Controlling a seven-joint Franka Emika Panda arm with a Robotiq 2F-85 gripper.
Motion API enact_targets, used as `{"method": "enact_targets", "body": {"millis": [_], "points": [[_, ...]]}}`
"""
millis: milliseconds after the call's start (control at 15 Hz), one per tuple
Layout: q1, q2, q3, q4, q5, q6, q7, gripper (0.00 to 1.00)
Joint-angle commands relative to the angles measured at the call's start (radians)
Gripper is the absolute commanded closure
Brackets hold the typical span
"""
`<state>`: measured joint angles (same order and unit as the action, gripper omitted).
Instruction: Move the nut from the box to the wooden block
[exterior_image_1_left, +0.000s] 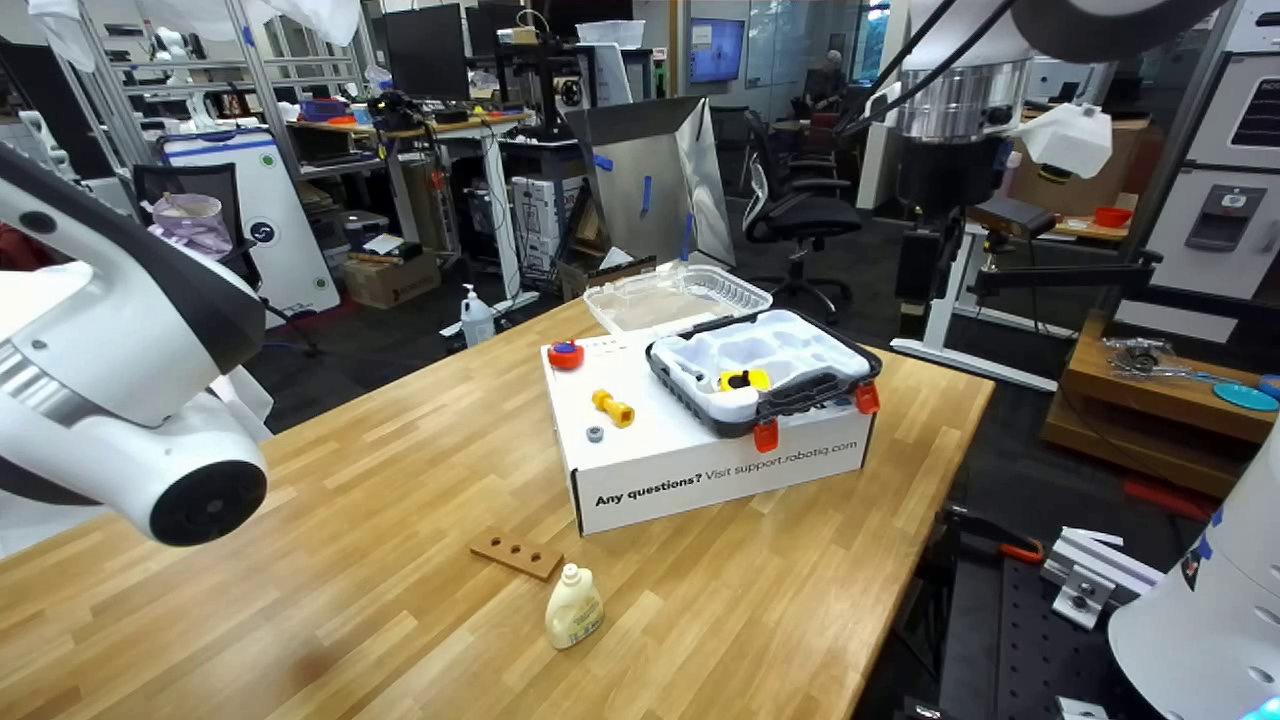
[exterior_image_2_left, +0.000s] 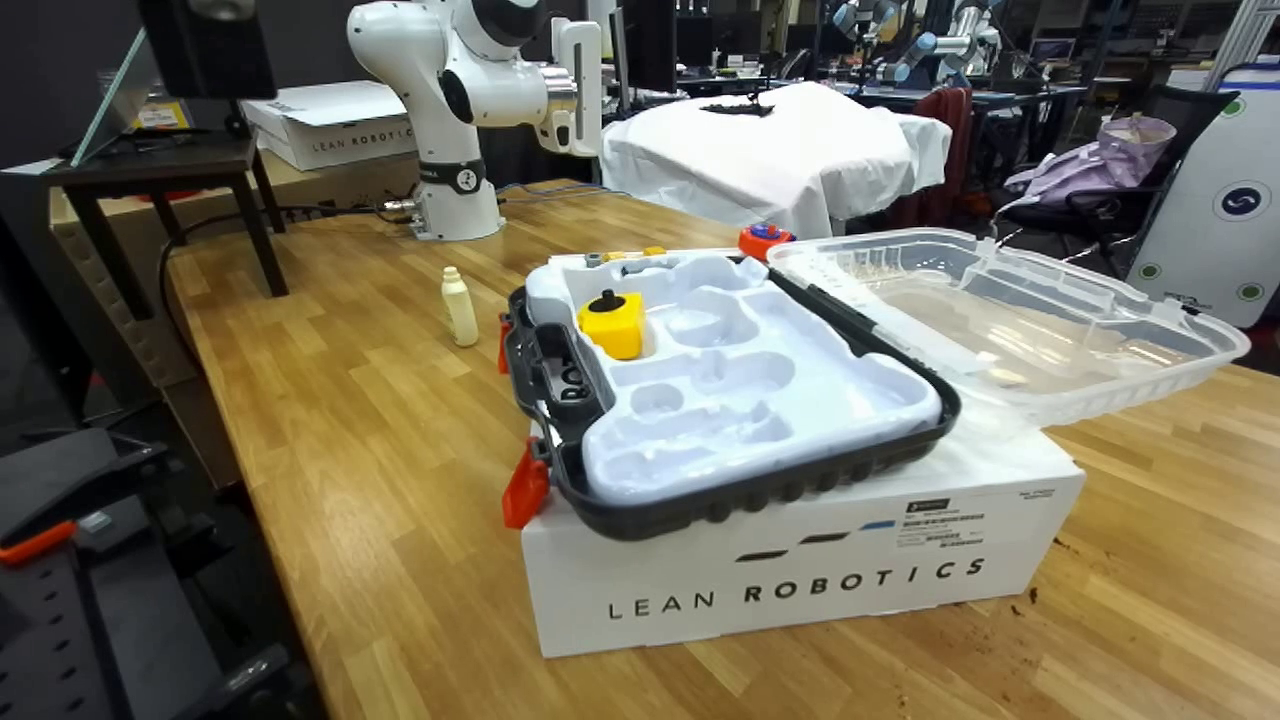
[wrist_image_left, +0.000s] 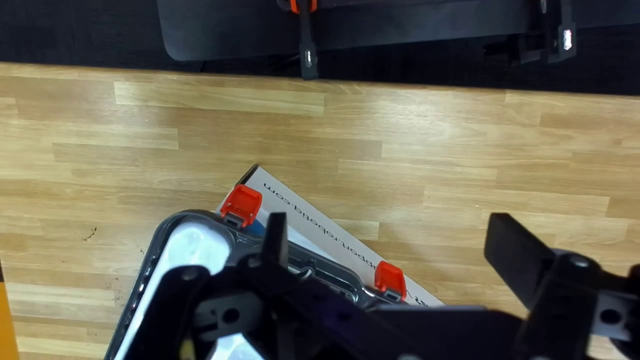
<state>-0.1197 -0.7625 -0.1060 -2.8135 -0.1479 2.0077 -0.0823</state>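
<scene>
The nut, a small grey ring, lies on top of the white box near its corner, beside a yellow bolt. A bit of grey beside the bolt in an exterior view seems to be the nut. The wooden block, a thin brown strip with a few holes, lies on the table off the box's corner. It is out of sight in the wrist view. My gripper hangs high above the table. In the wrist view its fingers are wide apart with nothing between them, above the box's printed side.
An open tool case with red latches sits on the box, its clear lid folded back. A yellow tape measure is in it. A red tape measure and cream bottle stand nearby. Another white arm reaches over the table.
</scene>
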Motion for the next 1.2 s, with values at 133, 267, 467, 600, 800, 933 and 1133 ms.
{"method": "enact_targets", "body": {"millis": [133, 267, 467, 600, 800, 933, 1133], "points": [[0.088, 0.167, 0.088, 0.091, 0.041, 0.098, 0.073, 0.00], [0.127, 0.262, 0.113, 0.151, 0.059, 0.140, 0.074, 0.00], [0.143, 0.271, 0.131, 0.154, 0.052, 0.185, 0.081, 0.00], [0.146, 0.321, 0.134, 0.181, 0.052, 0.190, 0.081, 0.00], [0.145, 0.292, 0.132, 0.168, 0.052, 0.187, 0.081, 0.00], [0.145, 0.281, 0.132, 0.162, 0.052, 0.187, 0.081, 0.00], [0.145, 0.281, 0.132, 0.160, 0.052, 0.187, 0.081, 0.00]]}}
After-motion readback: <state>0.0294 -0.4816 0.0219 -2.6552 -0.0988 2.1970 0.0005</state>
